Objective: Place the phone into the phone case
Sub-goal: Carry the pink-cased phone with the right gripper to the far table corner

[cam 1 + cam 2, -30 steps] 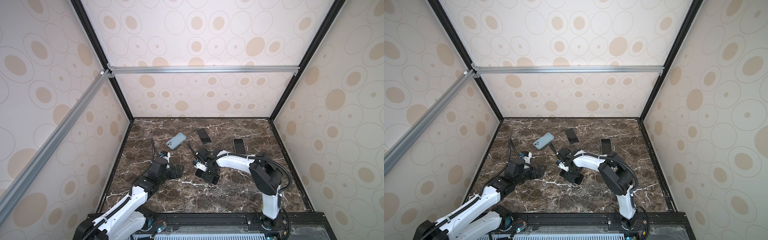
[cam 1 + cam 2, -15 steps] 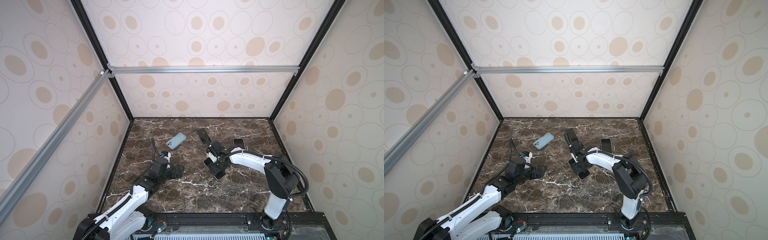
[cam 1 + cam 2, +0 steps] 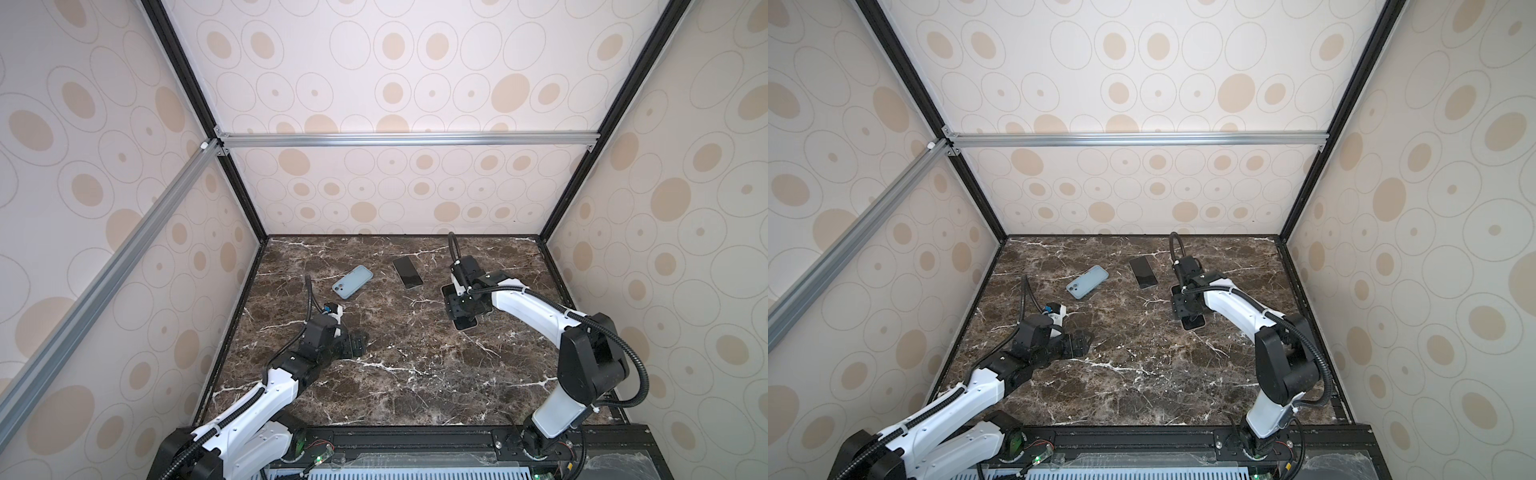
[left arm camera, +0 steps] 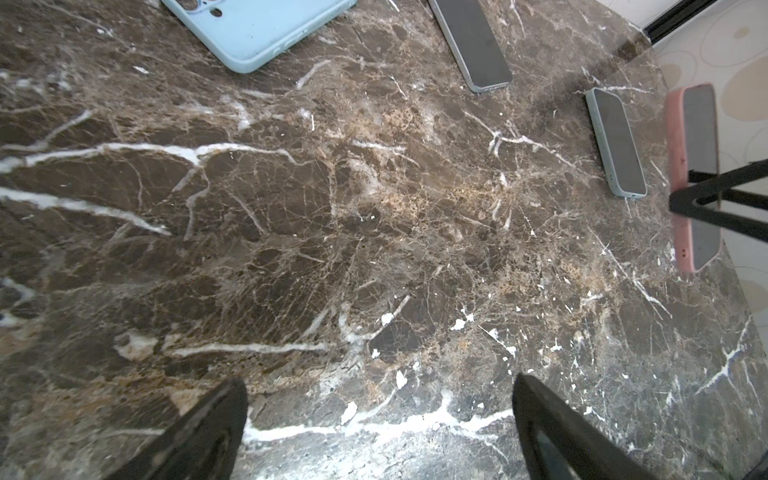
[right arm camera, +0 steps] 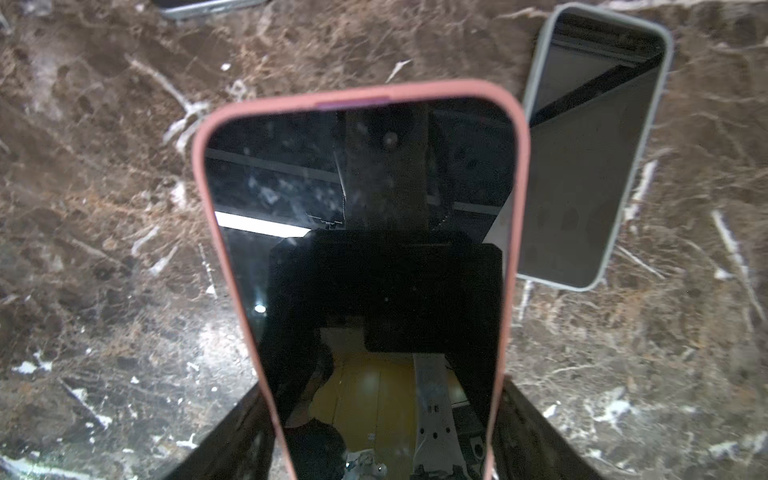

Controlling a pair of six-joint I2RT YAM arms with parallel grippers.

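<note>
Left arm: the left gripper [image 3: 358, 344] sits low over the worktop [image 3: 415, 374], left of centre and about midway between front and back. The claw is released, with the jaws spread wide. In the left wrist view only marble shows between the two fingertips [image 4: 232, 399].

Left of centre, toward the back edge: a light blue phone case [image 3: 352, 282] lies flat and diagonal, camera cut-out side up. I cannot tell whether anything sits inside it. It is well apart from the left gripper.

Centre, toward the back edge: a bare dark phone [image 3: 408, 272] lies flat, screen up. It is near the blue case and apart from it.

Right of centre: the right gripper [image 3: 462, 313] is clenched across the width of a pink-cased phone [image 5: 361, 232]. One finger presses each long side, and the screen faces the wrist camera. In the left wrist view this phone appears raised off the marble.

Just beside it, toward the right edge: a grey-edged phone [image 5: 590, 145] lies flat, screen up. In the right wrist view a corner of the held phone overlaps it, and I cannot tell whether they touch. In both top views the right arm hides it.
</note>
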